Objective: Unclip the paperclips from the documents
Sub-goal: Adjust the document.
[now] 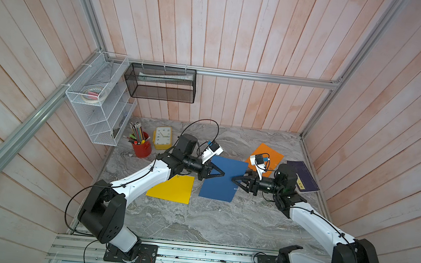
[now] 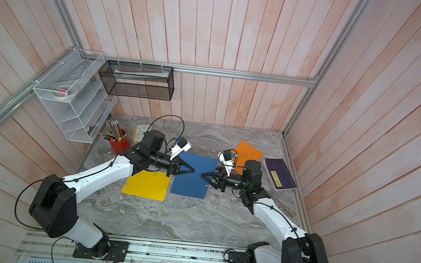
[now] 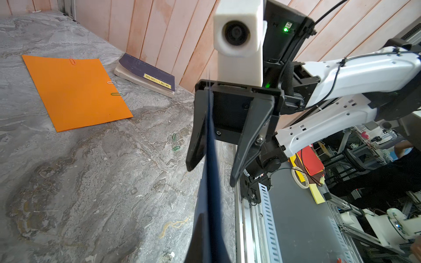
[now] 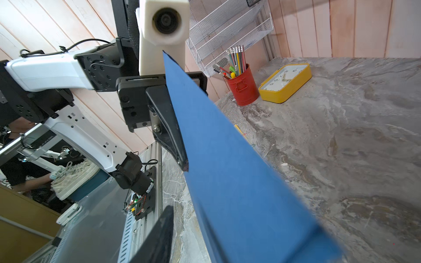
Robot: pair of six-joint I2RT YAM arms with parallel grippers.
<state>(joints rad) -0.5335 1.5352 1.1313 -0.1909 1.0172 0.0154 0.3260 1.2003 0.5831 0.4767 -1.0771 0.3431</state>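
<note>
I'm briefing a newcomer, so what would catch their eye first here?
Two hands meet at the dark blue sheet mid-table: the left hand clamps one edge, the right hand, open, straddles the opposite edge near a silvery paperclip. Farther back, the orange sheet carries three paperclips.

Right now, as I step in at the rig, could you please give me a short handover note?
Left gripper: shut on the blue document, holding one edge.
Right gripper: open, jaws either side of the opposite edge, beside a silver paperclip clipped there.
Orange document: flat on the table, with a red clip, a silver clip and a green clip on its edges.
Yellow document: flat; clips too small to tell.
Done, apparently: two loose green paperclips lie on the table.
Left: blue's clip, then orange's three.
</note>
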